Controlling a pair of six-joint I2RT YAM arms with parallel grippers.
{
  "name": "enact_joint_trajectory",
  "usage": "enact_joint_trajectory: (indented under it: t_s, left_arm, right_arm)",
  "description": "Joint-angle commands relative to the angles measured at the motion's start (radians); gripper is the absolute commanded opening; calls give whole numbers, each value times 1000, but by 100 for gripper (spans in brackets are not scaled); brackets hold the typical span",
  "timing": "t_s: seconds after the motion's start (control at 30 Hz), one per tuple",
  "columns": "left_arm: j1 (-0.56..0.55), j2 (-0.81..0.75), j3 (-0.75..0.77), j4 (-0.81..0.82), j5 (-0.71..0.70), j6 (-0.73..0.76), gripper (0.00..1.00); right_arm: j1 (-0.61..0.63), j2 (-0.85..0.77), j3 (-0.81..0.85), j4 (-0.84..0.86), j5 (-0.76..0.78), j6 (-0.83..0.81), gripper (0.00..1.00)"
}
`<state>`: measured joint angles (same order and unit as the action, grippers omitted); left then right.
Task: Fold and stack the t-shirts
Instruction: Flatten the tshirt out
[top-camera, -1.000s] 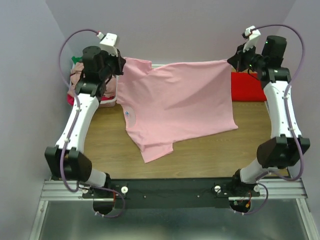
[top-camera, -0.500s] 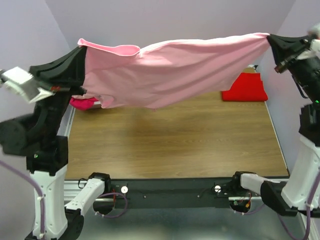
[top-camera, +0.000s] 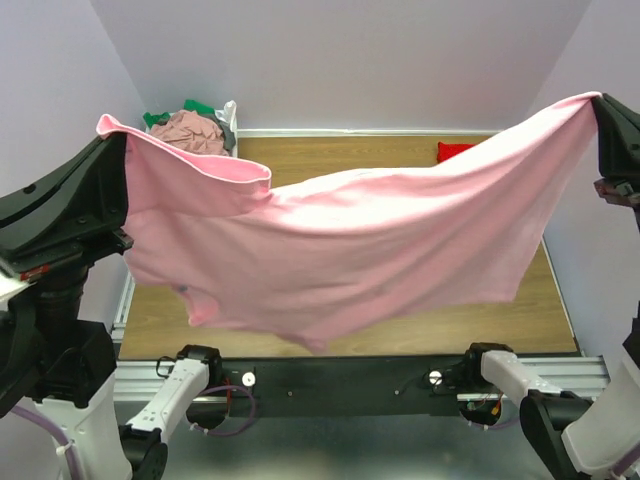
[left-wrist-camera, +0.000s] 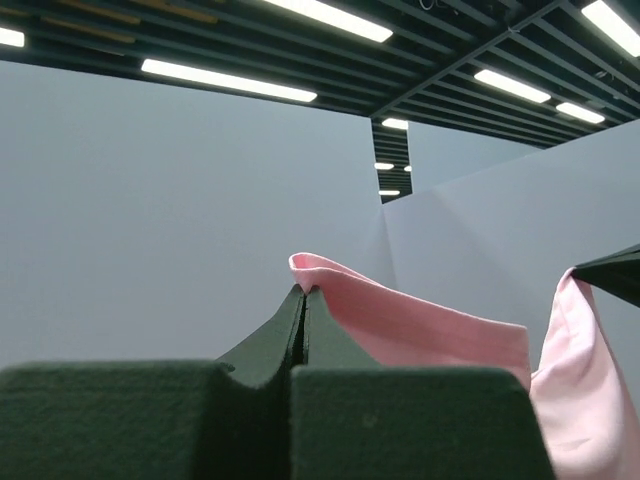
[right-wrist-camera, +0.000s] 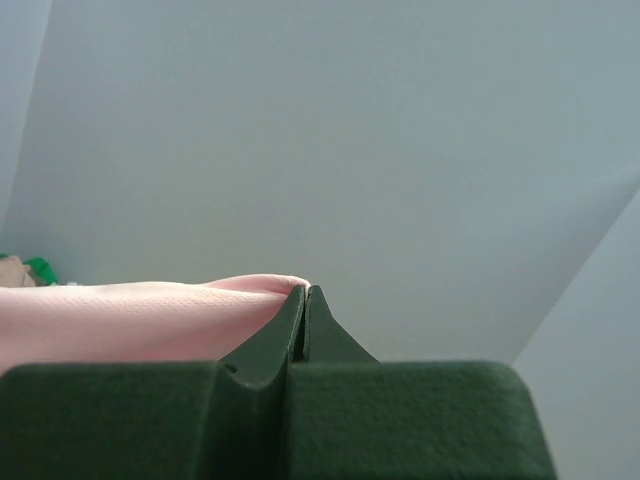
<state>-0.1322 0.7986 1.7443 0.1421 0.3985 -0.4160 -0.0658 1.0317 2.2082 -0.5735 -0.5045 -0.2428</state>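
A light pink t-shirt (top-camera: 340, 250) hangs stretched in the air between my two grippers, high above the wooden table. My left gripper (top-camera: 112, 135) is shut on its left corner; in the left wrist view (left-wrist-camera: 303, 290) the pink cloth (left-wrist-camera: 420, 335) is pinched at the fingertips. My right gripper (top-camera: 597, 100) is shut on its right corner; in the right wrist view (right-wrist-camera: 305, 289) the cloth (right-wrist-camera: 130, 320) runs off to the left. A bright red t-shirt (top-camera: 455, 150) lies folded at the table's far right, mostly hidden behind the pink one.
A white basket (top-camera: 227, 118) stands at the far left corner with a dusty rose tee (top-camera: 192, 128) and a green one (top-camera: 155, 118) in it. The wooden table (top-camera: 400, 155) shows behind and under the hanging shirt. Purple walls close in both sides.
Both arms have lifted the pink shirt off the table and raised it higher and nearer the camera, spread wide. The shirt now hangs free and hides most of the red one.
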Motion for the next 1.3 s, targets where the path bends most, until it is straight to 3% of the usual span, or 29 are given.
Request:
enact_joint_trajectory:
  t_s: [0.0, 0.3, 0.33, 0.47, 0.53, 0.63, 0.67, 0.77, 0.87, 1.07, 1.27]
  left_arm:
    - [-3, -4, -126, 4, -33, -6, 0]
    - [-3, 63, -682, 184, -161, -13, 0]
    - [-3, 104, -768, 238, -196, -15, 0]
    - [-3, 313, -878, 344, -274, -35, 0]
    - [-1, 502, -852, 372, -288, -41, 0]
    - [-1, 713, -740, 379, -280, -38, 0]
    - [2, 835, -705, 376, -262, -46, 0]
    - [9, 1012, -576, 340, -256, -55, 0]
    - [16, 1102, -481, 298, -265, -63, 0]
    - [37, 1221, -303, 179, -259, -30, 0]
    - [49, 1262, -215, 154, -196, 3, 0]
  right_arm:
    - [-5, -2, -126, -37, 60, 4, 0]
    - [-5, -6, -717, 44, 11, -16, 0]
    - [-5, 25, -769, 94, -12, -15, 0]
    - [-5, 131, -1017, 271, -87, -12, 1]
    - [-5, 276, -1094, 395, -121, 5, 1]
    - [-3, 540, -1075, 521, -140, 45, 1]
    - [-3, 624, -1038, 534, -153, 60, 1]
    - [-3, 881, -885, 535, -161, 92, 1]
    - [-2, 1042, -756, 534, -135, 125, 1]
    - [-2, 1183, -592, 532, -55, 184, 2]
    - [-3, 1159, -571, 532, -46, 215, 2]
